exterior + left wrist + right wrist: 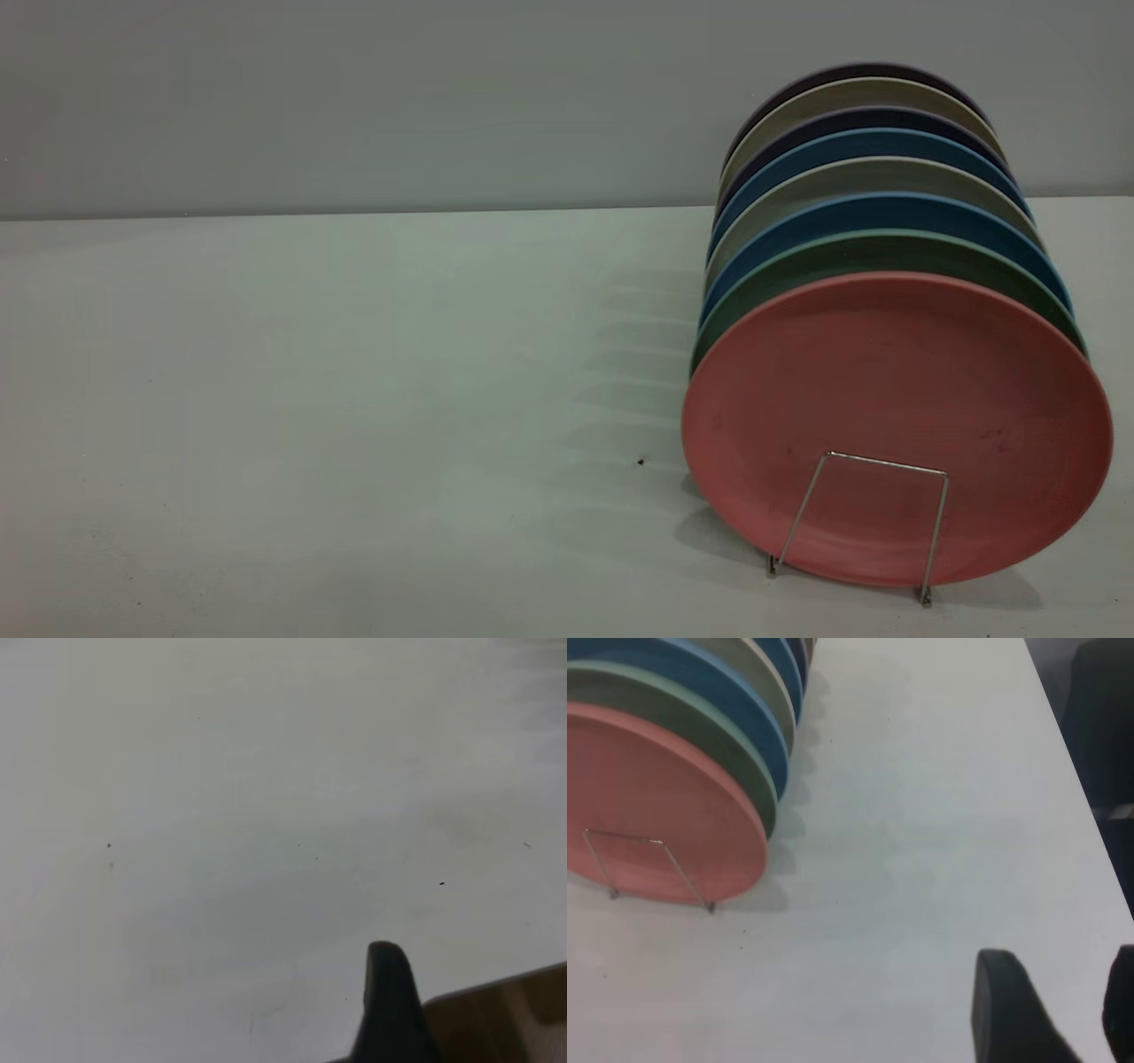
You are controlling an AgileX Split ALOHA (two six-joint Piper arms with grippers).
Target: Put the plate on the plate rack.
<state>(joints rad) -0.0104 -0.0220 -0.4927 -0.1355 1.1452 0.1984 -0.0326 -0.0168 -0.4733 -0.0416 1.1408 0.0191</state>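
Plate (895,416) upright in rack (858,523), front slot. Placement looks done.

Right gripper (1067,1010) fingers apart, empty; left gripper (390,1010) state unclear.

Next: retreat clear.

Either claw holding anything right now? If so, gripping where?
Nothing is held. The right claw is open above bare table; the plate stands in the plate rack, untouched. Left claw: empty.
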